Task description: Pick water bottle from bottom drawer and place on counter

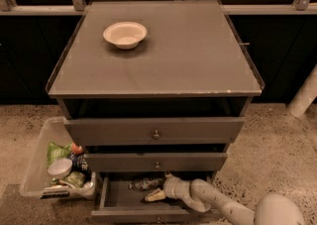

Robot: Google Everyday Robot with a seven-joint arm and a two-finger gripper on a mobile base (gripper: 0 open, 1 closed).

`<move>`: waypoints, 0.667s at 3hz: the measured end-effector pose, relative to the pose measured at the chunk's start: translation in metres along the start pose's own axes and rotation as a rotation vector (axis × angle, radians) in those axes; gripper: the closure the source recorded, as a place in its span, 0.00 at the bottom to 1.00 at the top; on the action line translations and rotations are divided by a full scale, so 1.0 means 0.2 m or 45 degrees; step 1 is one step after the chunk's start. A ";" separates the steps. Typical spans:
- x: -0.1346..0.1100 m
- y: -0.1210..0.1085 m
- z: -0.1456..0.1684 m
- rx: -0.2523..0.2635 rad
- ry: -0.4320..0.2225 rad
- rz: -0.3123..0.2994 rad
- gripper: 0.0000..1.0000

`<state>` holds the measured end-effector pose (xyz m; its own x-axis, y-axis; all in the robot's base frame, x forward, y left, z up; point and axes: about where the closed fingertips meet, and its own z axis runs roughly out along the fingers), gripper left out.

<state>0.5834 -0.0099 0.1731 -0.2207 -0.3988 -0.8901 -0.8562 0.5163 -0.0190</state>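
Observation:
The water bottle (144,184), clear with a dark label band, lies on its side in the open bottom drawer (113,200), at the back under the middle drawer. My gripper (154,195) reaches into that drawer from the right, its pale fingertips just in front of and below the bottle. The arm runs off to the lower right. The counter (193,55) is the flat grey-brown cabinet top above.
A white bowl (125,34) stands on the counter's back left. The top drawer (154,131) and middle drawer (154,161) are partly pulled out above my gripper. A clear bin (55,168) of packets and a cup sits on the floor at the left.

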 end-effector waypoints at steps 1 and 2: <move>-0.01 0.01 0.10 -0.039 -0.014 -0.046 0.00; -0.02 0.01 0.17 -0.070 -0.012 -0.104 0.00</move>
<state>0.5986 0.0188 0.1601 -0.1453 -0.4304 -0.8909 -0.8954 0.4403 -0.0667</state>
